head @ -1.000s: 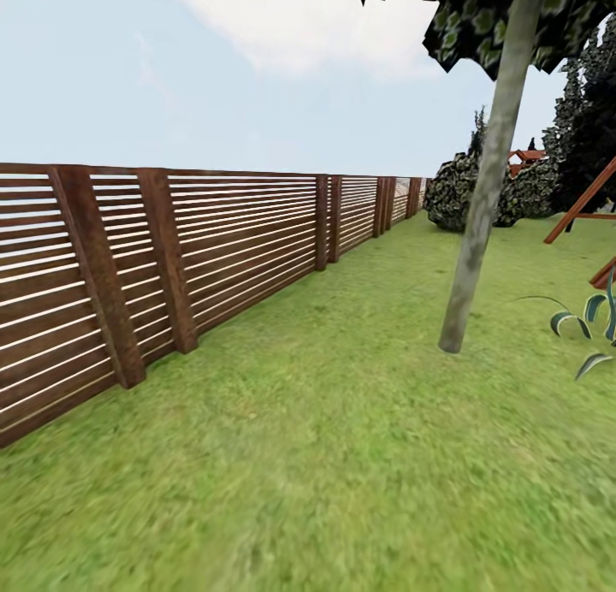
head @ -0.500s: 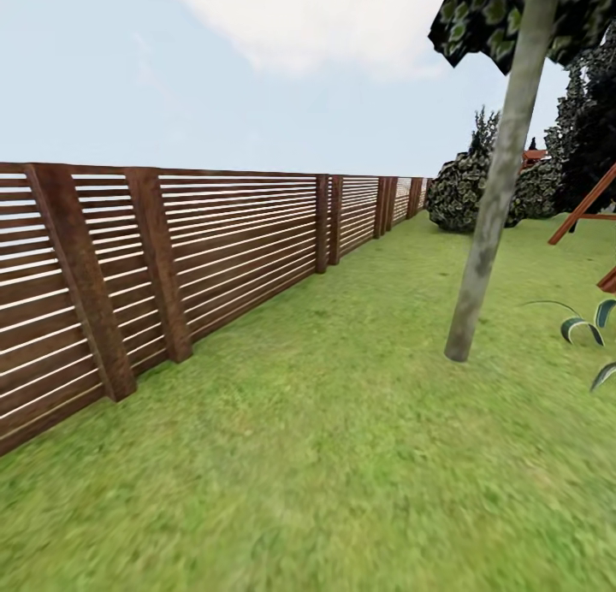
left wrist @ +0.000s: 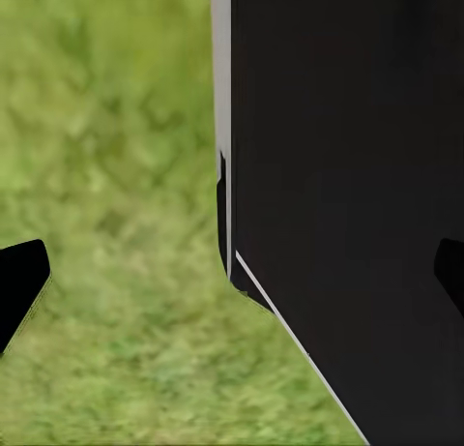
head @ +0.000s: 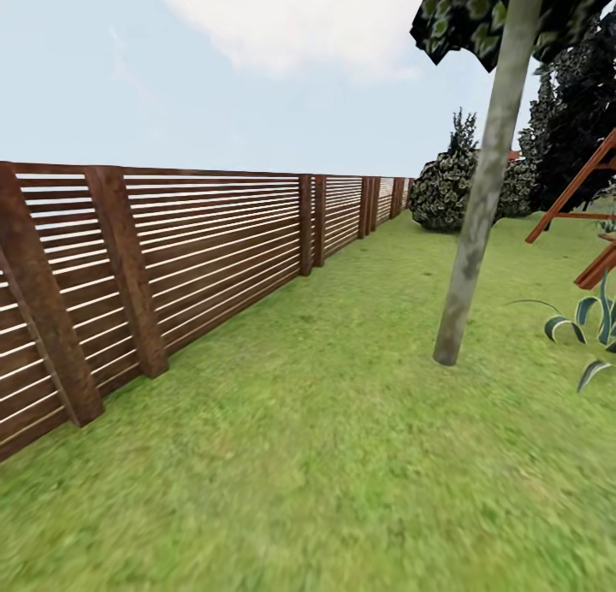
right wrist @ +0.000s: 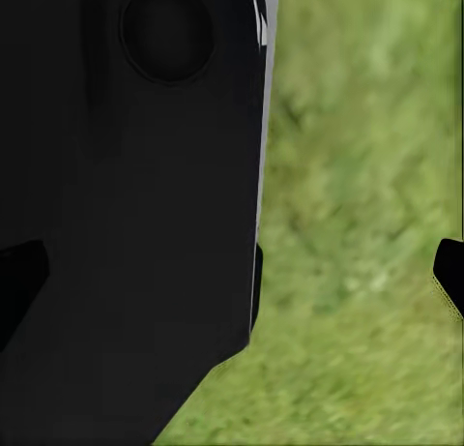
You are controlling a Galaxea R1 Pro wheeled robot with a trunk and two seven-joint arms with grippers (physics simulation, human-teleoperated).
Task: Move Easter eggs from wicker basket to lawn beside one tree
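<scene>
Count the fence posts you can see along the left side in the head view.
At least 6, all on the wooden fence: nearest at the left edge, next, a close pair midway, another pair farther on. Beyond, posts blur together.

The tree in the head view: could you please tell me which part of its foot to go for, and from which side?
Probably the grass at the tree's foot on its fence side, coming from the near left: the lawn lies open there, while a striped-leaf plant and a red wooden frame crowd its right.
</scene>
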